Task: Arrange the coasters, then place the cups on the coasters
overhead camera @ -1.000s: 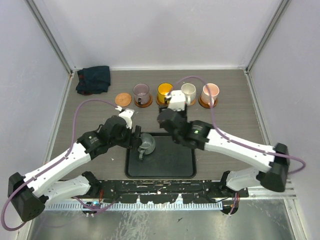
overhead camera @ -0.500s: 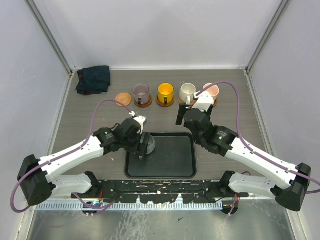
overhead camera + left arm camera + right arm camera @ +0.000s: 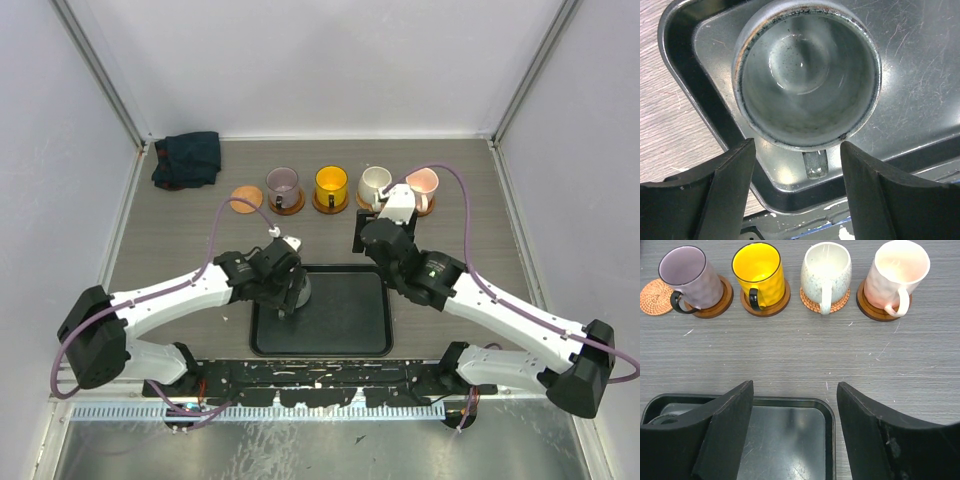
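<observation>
Four cups stand on coasters in a row at the back: purple (image 3: 687, 277), yellow (image 3: 757, 272), cream (image 3: 825, 270) and pink (image 3: 897, 272). One bare coaster (image 3: 655, 297) lies left of the purple cup. The grey-green cup (image 3: 805, 75) stands upright in the tray's far-left corner, its handle (image 3: 815, 162) pointing toward me. My left gripper (image 3: 796, 147) hangs open above it, a finger on each side of the handle and touching nothing. My right gripper (image 3: 794, 390) is open and empty over the tray's far edge, short of the cup row.
The black tray (image 3: 345, 315) sits at the near centre, between the two arms. A dark folded cloth (image 3: 187, 158) lies at the back-left corner. Walls close the table on the left, right and far sides.
My right gripper has moved right, and the cream cup stays on its coaster. My left gripper has moved down over the grey-green cup.
</observation>
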Robot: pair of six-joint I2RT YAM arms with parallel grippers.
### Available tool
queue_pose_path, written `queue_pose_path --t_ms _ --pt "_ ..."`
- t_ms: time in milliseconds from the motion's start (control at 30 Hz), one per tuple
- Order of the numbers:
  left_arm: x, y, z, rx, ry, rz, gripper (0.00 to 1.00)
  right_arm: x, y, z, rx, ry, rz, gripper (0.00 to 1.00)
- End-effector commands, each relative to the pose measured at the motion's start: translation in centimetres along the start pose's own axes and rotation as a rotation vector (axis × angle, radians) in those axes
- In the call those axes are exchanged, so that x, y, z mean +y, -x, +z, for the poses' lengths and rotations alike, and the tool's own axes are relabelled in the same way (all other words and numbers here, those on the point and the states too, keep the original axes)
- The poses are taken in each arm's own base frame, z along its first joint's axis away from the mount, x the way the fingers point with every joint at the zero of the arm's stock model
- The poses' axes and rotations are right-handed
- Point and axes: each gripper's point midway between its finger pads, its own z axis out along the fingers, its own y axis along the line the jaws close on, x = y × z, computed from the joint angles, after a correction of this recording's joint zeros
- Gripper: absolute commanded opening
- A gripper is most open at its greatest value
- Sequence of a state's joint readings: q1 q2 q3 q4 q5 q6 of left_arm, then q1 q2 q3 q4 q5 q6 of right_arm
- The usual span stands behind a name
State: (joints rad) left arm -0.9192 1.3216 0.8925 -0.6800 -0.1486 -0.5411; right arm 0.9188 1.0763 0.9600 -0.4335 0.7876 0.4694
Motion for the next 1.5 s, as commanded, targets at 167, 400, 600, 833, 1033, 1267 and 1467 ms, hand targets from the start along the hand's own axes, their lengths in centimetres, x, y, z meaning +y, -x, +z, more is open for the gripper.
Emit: queue_pose_path --t_ms 167,400,600,833,1033,1267,1467 --pt "-0.7 1.4 0.9 -0.058 0.008 -0.037 0.60 0.4 0.7 0.5 -0.036 -0.008 0.010 0.71" --pt "-0.2 0.5 1.5 -0.068 0.015 -0.042 0.51 1.2 0.0 1.1 -0.013 0.012 0.001 0.71" --pt "0.5 -0.5 1.8 -0.081 0.020 -0.057 0.51 1.6 -0.3 1.4 -0.002 0.015 0.000 0.71" --pt "0.7 -0.4 2.1 -0.110 0.024 -0.070 0.50 2.1 -0.7 1.5 0.012 0.035 0.003 0.71" --pt "0.4 0.1 2.3 -0.138 0.002 -0.042 0.49 2.5 -1.0 1.6 0.021 0.052 0.008 0.70" --pt "0.2 -0.2 2.5 -0.134 -0.016 -0.019 0.44 2.9 -1.2 1.8 0.029 0.059 0.013 0.70" --pt "0.3 -0.3 2.7 -0.130 -0.012 -0.015 0.19 3.1 -1.4 1.8 0.035 0.066 0.012 0.70"
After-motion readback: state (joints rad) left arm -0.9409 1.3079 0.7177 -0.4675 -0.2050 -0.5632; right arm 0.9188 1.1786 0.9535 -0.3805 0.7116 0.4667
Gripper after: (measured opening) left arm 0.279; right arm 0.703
